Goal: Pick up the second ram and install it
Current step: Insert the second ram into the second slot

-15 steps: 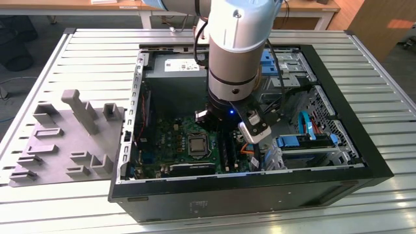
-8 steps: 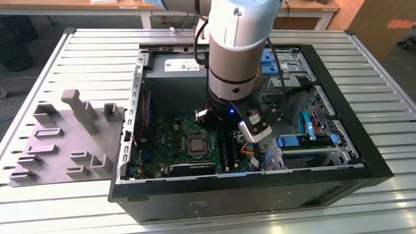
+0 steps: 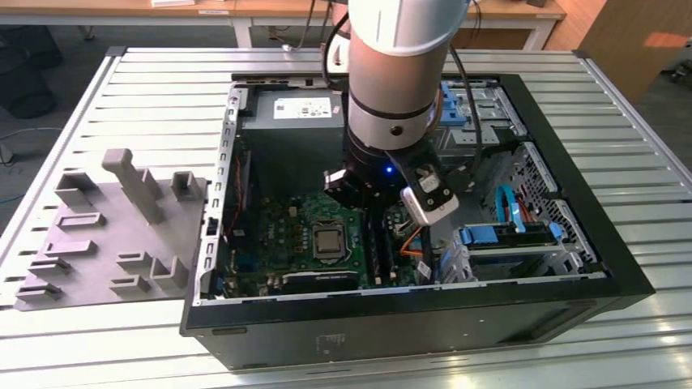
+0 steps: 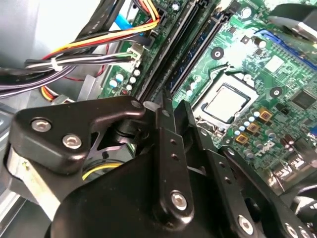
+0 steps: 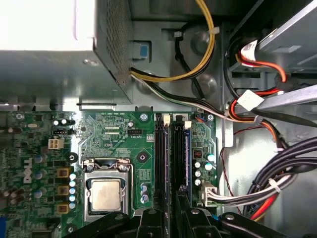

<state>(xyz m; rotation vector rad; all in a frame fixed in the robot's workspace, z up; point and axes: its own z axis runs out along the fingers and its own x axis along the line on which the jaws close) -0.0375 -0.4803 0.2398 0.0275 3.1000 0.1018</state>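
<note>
I saw my gripper (image 4: 171, 106) nearly closed, gripping nothing visible, directly over the memory stick (image 5: 187, 158), aligned lengthwise.

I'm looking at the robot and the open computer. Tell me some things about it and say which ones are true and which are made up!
1. The gripper is down inside the computer case. True.
2. The grey tray sits inside the case. False: it lies on the table beside it.
3. The processor socket has a big fan on top. False: its metal top is bare.
4. The ram stands in the motherboard slots. True.
</note>
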